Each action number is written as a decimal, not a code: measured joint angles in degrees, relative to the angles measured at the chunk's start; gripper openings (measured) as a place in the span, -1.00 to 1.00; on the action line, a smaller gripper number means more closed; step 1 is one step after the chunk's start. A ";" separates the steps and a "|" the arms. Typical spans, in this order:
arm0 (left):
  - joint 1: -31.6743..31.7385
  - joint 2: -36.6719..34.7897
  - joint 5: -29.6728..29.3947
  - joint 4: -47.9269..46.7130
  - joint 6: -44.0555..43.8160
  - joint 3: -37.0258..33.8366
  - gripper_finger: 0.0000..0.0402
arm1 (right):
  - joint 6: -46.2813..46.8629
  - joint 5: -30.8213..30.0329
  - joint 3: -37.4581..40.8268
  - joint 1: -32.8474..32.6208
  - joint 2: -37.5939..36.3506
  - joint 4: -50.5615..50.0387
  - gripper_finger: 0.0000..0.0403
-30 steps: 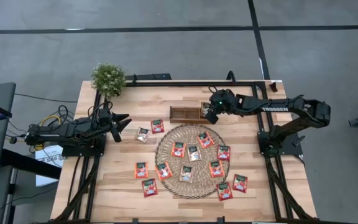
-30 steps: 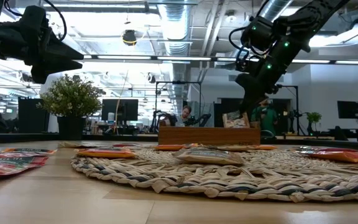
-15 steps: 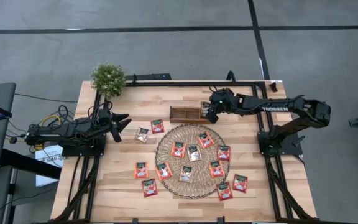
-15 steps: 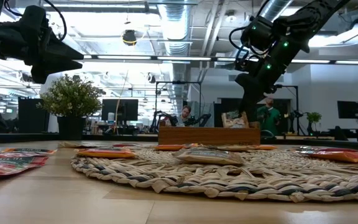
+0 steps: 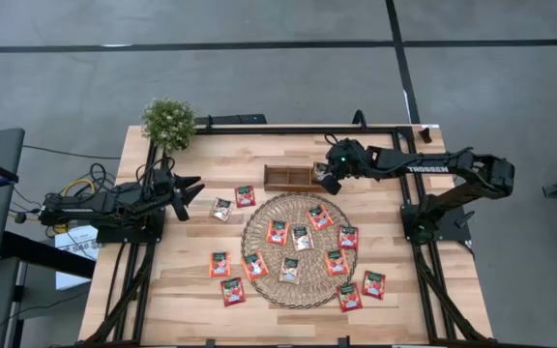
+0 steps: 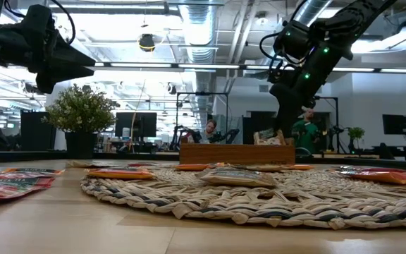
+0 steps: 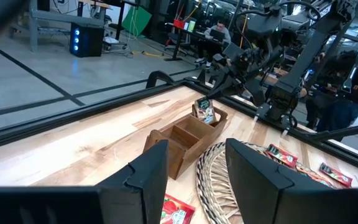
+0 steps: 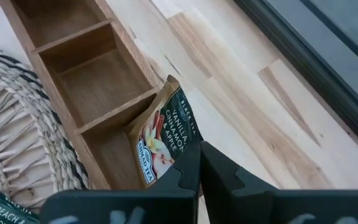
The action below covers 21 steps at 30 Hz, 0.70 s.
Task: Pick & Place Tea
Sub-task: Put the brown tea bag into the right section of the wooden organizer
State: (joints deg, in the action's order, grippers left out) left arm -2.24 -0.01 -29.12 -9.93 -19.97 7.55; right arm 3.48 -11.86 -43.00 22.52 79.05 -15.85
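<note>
Right wrist: sachet (image 8: 161,138) pinched in right pincer (image 8: 199,163).

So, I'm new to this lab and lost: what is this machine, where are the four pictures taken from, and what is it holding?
Two robot arms work at a wooden table. One picture looks straight down, one looks level across the tabletop, and one comes from each arm's wrist. Red-orange tea sachets lie on a round woven mat and on the wood around it. The right gripper is shut on one tea sachet over the end compartment of a small wooden tray. The left gripper waits open at the table's left edge, holding nothing.
</note>
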 joint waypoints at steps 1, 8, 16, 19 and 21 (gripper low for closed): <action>0.00 0.00 0.00 0.02 0.00 0.02 -0.25 | 0.27 0.03 0.01 0.00 0.00 0.01 -1.00; 0.00 0.00 0.02 0.20 0.00 0.02 -0.25 | 1.08 -0.07 0.00 -0.37 0.00 0.25 -1.00; 0.02 0.00 0.02 0.22 -0.04 0.00 -0.25 | 3.96 -0.10 0.02 -0.37 0.00 1.54 -1.00; 0.02 0.00 0.00 0.20 -0.06 0.00 -0.25 | 4.70 -0.09 0.00 -0.37 0.00 1.51 -1.00; 0.02 0.00 0.01 0.20 -0.07 0.01 -0.25 | 4.68 -0.08 0.00 -0.37 0.00 1.41 -1.00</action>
State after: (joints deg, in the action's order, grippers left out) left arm -2.22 -0.01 -29.12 -9.74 -20.03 7.56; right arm 8.16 -11.94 -43.00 22.15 79.05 -14.44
